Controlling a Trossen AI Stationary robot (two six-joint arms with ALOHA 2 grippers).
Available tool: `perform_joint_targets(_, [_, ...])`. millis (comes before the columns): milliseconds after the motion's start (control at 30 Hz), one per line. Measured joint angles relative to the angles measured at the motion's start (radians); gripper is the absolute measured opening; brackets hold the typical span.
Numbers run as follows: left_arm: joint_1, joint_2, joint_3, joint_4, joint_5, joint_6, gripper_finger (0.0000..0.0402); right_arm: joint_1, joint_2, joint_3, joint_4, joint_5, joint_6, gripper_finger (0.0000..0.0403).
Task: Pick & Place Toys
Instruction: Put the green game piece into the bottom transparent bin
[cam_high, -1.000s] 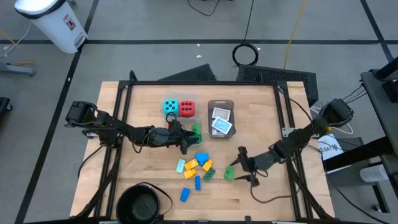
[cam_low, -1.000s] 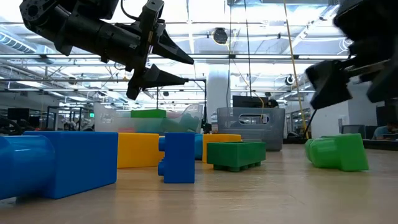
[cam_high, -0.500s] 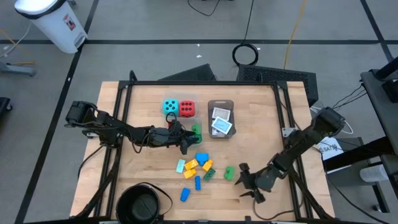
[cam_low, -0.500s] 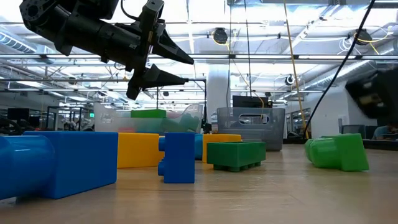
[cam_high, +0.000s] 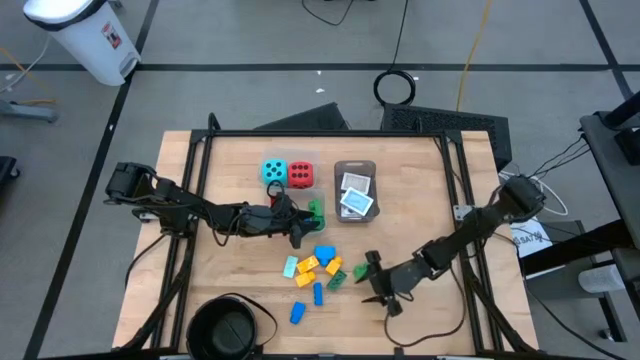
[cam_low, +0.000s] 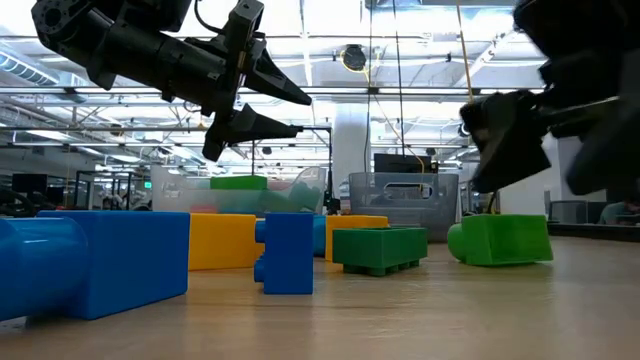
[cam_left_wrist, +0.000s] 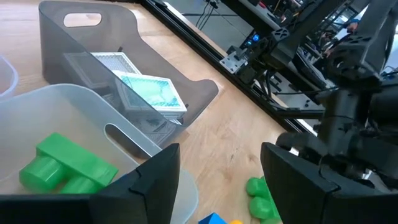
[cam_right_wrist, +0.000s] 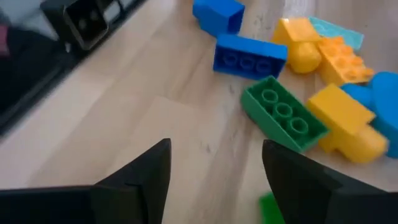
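Sorting is part done: a chunky green plastic brick (cam_left_wrist: 65, 163) lies in the clear plastic tub (cam_left_wrist: 81, 109). Beside that tub hovers the left gripper (cam_high: 297, 228), fingers apart, empty. Farther off, the loose coloured bricks (cam_high: 315, 268) remain, the right gripper (cam_high: 374, 283) open beside them.

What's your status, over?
Left gripper open, empty, above the clear tub holding one green brick. Right gripper open, empty, beside the loose green brick. Brick pile close alongside.

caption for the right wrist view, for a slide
Right gripper open above the wooden table, facing a green brick amid blue and yellow bricks.
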Motion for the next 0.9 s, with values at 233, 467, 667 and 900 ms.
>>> perform_joint_targets(233, [-0.001,0.0,0.0,-0.003,0.0,0.001,0.023,-0.001,-0.138,-0.008,-0.252,0.177,-0.009,0.0256])
perform_joint_targets(467, [0.0,0.0,0.0,0.002,0.0,-0.004,0.023,-0.094,-0.104,-0.048,-0.223,-0.011,0.008,0.0292])
perform_joint_targets(667, [0.002,0.0,0.0,0.002,-0.004,-0.005,0.023,-0.171,-0.067,-0.094,-0.146,-0.048,-0.002,0.0293])
perform_joint_targets(900, [0.002,0.0,0.0,0.002,-0.006,0.004,0.023,-0.196,-0.038,-0.105,-0.111,-0.141,0.001,0.0262])
